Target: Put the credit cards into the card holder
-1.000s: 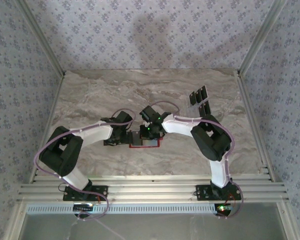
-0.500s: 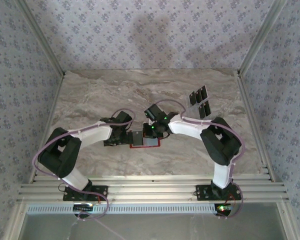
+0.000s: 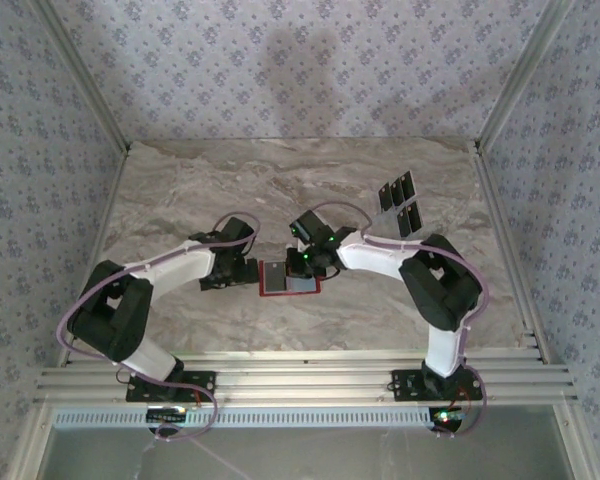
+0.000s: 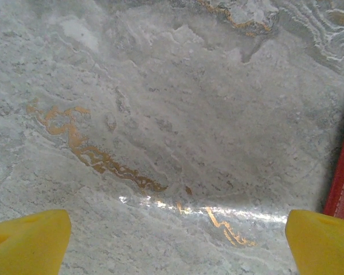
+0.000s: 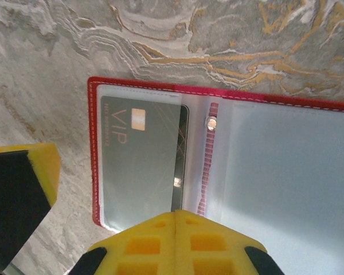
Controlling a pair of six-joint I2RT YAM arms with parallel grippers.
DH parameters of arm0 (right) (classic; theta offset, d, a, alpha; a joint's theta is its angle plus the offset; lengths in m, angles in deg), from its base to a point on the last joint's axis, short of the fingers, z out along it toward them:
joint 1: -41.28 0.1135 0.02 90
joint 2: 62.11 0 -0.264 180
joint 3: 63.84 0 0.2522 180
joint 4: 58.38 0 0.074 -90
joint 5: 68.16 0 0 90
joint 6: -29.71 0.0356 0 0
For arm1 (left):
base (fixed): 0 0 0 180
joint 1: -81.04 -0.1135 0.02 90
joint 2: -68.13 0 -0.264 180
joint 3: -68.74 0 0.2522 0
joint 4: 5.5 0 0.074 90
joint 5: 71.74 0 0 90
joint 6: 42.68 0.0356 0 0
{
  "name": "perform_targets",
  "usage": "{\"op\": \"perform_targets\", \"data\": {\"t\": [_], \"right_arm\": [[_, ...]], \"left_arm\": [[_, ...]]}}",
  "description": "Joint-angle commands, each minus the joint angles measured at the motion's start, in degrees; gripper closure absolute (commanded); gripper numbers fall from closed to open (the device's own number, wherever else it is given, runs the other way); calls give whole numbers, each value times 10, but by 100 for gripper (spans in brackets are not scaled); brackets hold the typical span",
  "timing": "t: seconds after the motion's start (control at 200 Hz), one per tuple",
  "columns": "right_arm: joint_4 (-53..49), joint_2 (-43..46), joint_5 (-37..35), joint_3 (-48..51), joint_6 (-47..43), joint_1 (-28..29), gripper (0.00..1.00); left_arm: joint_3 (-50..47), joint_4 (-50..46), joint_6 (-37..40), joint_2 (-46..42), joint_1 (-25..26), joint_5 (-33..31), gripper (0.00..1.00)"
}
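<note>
The left pincer (image 3: 242, 272) has backed off leftward, jaws wide apart over the table (image 3: 200, 190), the open card holder (image 3: 280, 280) just right of it. The right pincer (image 5: 176, 216), pressed together, hovers above that holder; one card (image 5: 140, 166) sits pocketed beneath, spare credit cards (image 3: 400, 205) beyond

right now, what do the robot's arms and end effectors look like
The left arm and right arm have white shells, black joints and looping lilac cables. A green light glows by the right wrist. The left end effector and right end effector have yellow fingers, the right's with square recesses.
</note>
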Motion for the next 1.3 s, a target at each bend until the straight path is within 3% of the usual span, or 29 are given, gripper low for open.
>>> {"op": "perform_targets", "data": {"t": [0.0, 0.22, 0.425, 0.48, 0.585, 0.655, 1.294], "right_arm": [[0, -23, 9, -8, 9, 8, 98], [0, -39, 17, -35, 7, 15, 98], [-11, 9, 8, -23, -12, -6, 97], [-24, 23, 1, -23, -28, -15, 91], [-55, 33, -11, -24, -56, -38, 67], [-69, 34, -18, -27, -86, -49, 61], [-95, -35, -24, -61, -126, -50, 60]], "left_arm": [[-5, -2, 4, 11, 0, 3, 3], [-5, 6, 6, 21, 0, 9, 3], [11, -5, 10, 12, 1, 11, 3], [16, -9, 12, 6, 3, 11, 3], [31, -19, 11, -2, 10, 11, 3], [42, -26, 7, -3, 19, 10, 4], [72, -40, -29, 2, 58, -8, 3]]}}
